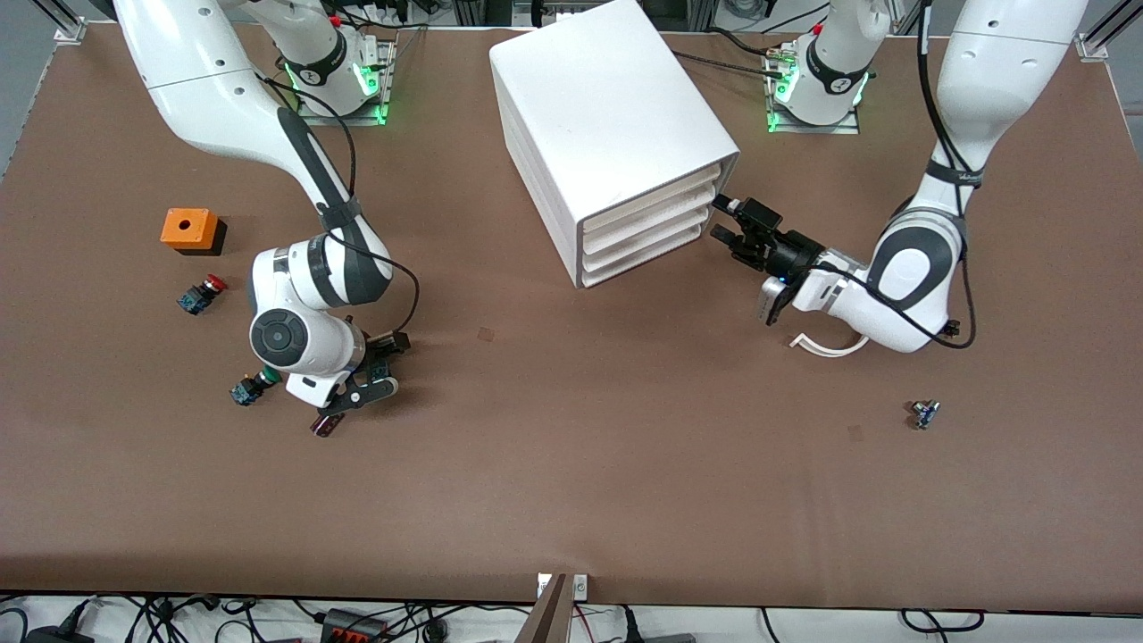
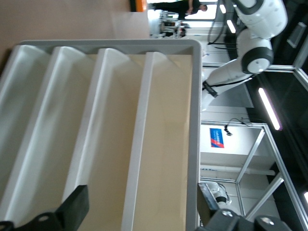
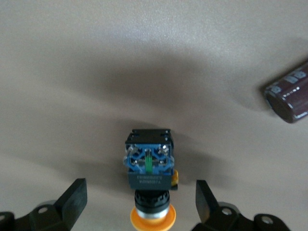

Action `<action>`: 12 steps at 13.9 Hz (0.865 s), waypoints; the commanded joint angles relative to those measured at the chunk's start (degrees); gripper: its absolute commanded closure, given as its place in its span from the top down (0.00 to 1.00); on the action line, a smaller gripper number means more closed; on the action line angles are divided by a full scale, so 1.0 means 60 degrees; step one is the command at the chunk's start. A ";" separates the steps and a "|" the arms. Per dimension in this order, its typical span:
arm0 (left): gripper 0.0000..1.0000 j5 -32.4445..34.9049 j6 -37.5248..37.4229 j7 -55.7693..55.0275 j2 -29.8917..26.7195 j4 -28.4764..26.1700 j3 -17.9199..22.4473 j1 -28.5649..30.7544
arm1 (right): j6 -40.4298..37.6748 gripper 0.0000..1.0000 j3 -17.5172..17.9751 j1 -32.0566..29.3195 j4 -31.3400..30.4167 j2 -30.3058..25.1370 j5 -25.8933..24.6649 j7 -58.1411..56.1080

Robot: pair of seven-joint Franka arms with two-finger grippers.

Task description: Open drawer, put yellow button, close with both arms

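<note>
The white cabinet [image 1: 598, 107] stands at the table's middle, with all four drawers shut. The drawer [image 1: 650, 191] fronts fill much of the left wrist view [image 2: 168, 144]. My left gripper [image 1: 720, 220] is open right in front of the drawer fronts at the cabinet's corner toward the left arm's end; its fingers [image 2: 72, 207] are apart and hold nothing. The yellow button [image 3: 148, 168] lies on the table, its yellow cap toward the hand. My right gripper [image 3: 140, 195] is open with one finger on each side of the button, not touching it. In the front view this gripper [image 1: 384, 364] hides the button.
Toward the right arm's end lie an orange box [image 1: 190, 230], a red-capped button [image 1: 201, 293], a green-capped button [image 1: 247, 389] and a dark cylinder [image 1: 323, 426], which also shows in the right wrist view [image 3: 288, 94]. A small part [image 1: 924, 413] lies toward the left arm's end.
</note>
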 commanded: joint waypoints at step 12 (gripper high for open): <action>0.51 -0.0910 -0.0123 0.2136 0.0603 -0.1088 -0.0731 -0.0052 | -0.0040 0.10 -0.0025 0.0018 0.0516 0.0035 -0.0111 -0.0216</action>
